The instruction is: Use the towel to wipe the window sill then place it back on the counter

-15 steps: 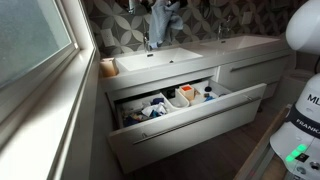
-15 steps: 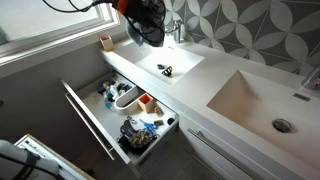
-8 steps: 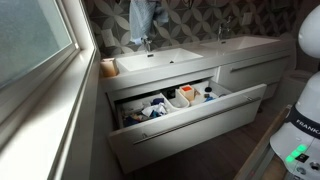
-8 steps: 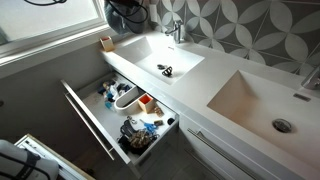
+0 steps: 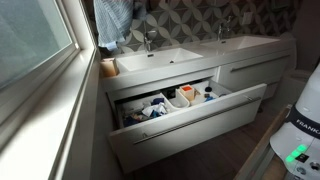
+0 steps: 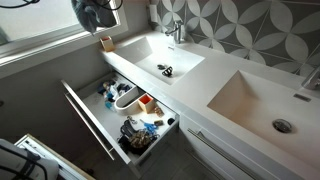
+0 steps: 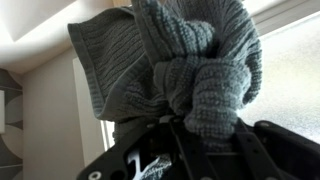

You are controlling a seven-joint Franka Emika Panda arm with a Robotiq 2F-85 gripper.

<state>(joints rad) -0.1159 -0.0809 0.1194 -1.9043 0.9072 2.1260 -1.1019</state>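
Observation:
A grey-blue knitted towel [image 7: 185, 65] fills the wrist view, bunched and pinched between my gripper's [image 7: 195, 135] dark fingers. In an exterior view the towel [image 5: 113, 20] hangs high at the top left, next to the window and above the left end of the counter [image 5: 190, 58]. In an exterior view dark cables show at the top, in front of the window, above the window sill [image 6: 45, 52]. The window sill [image 5: 45, 110] runs along the left wall below the glass.
A white double-sink vanity carries a small tan cup [image 5: 108, 67] at its window end and a small dark object [image 6: 165, 69] in the left basin. Below it a wide drawer [image 5: 180, 105] stands open, full of toiletries. Faucets [image 5: 148, 40] rise behind the basins.
My gripper has carried the towel from above the left basin toward the window, up and over the counter's window end.

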